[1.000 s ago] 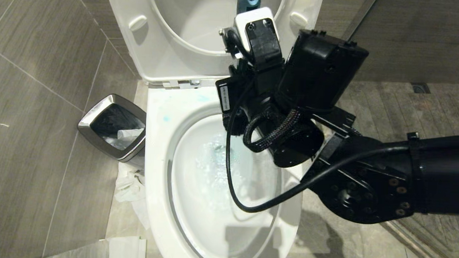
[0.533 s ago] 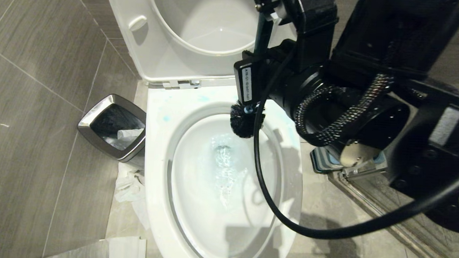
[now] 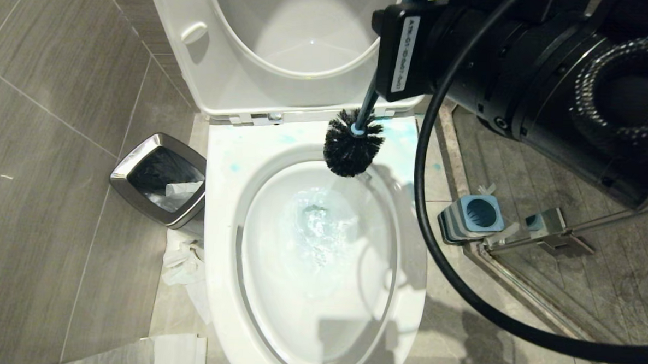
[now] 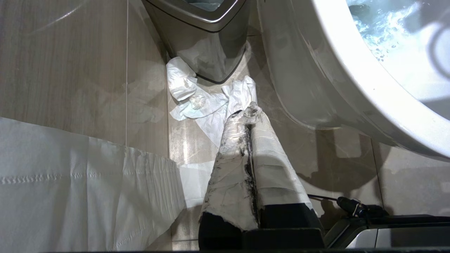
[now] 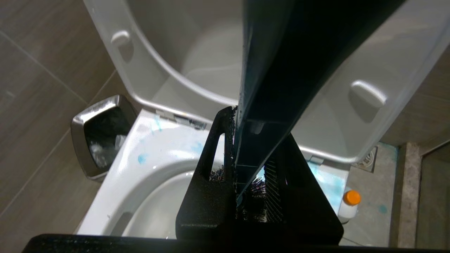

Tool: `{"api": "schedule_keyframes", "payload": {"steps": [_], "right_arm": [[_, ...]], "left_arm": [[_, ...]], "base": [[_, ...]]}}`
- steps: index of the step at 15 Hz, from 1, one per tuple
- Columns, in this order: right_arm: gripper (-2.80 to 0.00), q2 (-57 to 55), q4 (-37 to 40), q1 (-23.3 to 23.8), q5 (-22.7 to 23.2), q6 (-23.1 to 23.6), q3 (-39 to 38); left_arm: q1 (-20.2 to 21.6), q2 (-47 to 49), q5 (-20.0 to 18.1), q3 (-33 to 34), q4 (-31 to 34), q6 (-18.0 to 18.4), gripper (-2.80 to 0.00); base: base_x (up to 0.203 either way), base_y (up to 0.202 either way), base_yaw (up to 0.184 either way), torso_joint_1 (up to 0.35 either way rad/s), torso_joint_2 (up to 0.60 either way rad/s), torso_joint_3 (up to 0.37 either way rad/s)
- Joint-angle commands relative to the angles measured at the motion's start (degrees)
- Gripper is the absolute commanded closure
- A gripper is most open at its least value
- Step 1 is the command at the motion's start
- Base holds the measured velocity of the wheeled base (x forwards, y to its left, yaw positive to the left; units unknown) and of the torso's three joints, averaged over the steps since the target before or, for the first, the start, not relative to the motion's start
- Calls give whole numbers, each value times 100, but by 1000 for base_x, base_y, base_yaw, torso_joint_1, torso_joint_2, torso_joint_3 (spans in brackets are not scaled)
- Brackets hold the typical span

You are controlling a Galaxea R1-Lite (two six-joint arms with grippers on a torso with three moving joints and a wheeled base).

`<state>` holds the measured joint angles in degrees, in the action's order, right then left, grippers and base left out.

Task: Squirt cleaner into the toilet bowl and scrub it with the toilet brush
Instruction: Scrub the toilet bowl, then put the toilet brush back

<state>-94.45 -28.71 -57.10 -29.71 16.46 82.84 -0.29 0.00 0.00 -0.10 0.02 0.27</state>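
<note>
The toilet brush (image 3: 354, 145) hangs from my right gripper (image 5: 246, 165), its dark bristle head just above the far rim of the toilet bowl (image 3: 220, 243), over the blue smears there and clear of the churning bluish water lower down. My fingers (image 5: 207, 182) are pinched narrow on the slim dusty-blue handle, which runs up between them. I judge the brush light and its handle stiff, smooth plastic, so it could twist or slide in my grip if the head drags; the bristles are springy and wet and likely to flick drops. A hold part-way up the handle, as now, seems right: closer to the head gives firmer scrubbing, higher gives reach.

The bowl is hard, glossy ceramic, slick and heavy; knocks against it would jar the brush. To the right on the floor stands the striped holder (image 3: 473, 218) with its blue top. The cleaner (image 5: 348, 207) sits beyond the bowl's far right corner. My left gripper (image 4: 251, 161), wrapped in white, is closed on nothing, low at the near left by the waste bin (image 3: 157, 180) and crumpled paper (image 4: 207, 105).
</note>
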Motion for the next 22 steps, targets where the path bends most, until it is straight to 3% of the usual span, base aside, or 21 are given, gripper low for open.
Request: {"api": "schedule_keyframes", "payload": {"steps": [1, 6, 10, 13, 18, 22], "right_arm": [[0, 91, 67, 6, -17, 15, 193], [0, 312, 305, 173, 17, 180, 371], [0, 406, 486, 1109, 7, 371, 333], [0, 455, 665, 2105, 93, 442, 249], [0, 443, 690, 3707, 965, 180, -56], [0, 277, 671, 4441, 1559, -481, -793]], "left_arm": [[3, 9, 0, 1, -2, -1, 0], [3, 9, 0, 1, -2, -1, 0], [3, 9, 0, 1, -2, -1, 0], [3, 9, 0, 1, -2, -1, 0], [3, 9, 0, 1, -2, -1, 0], [3, 9, 0, 1, -2, -1, 0]], "base": [[0, 0, 0, 0, 0, 0], [0, 0, 0, 0, 0, 0], [0, 0, 0, 0, 0, 0], [0, 0, 0, 0, 0, 0], [0, 0, 0, 0, 0, 0], [0, 0, 0, 0, 0, 0]]}}
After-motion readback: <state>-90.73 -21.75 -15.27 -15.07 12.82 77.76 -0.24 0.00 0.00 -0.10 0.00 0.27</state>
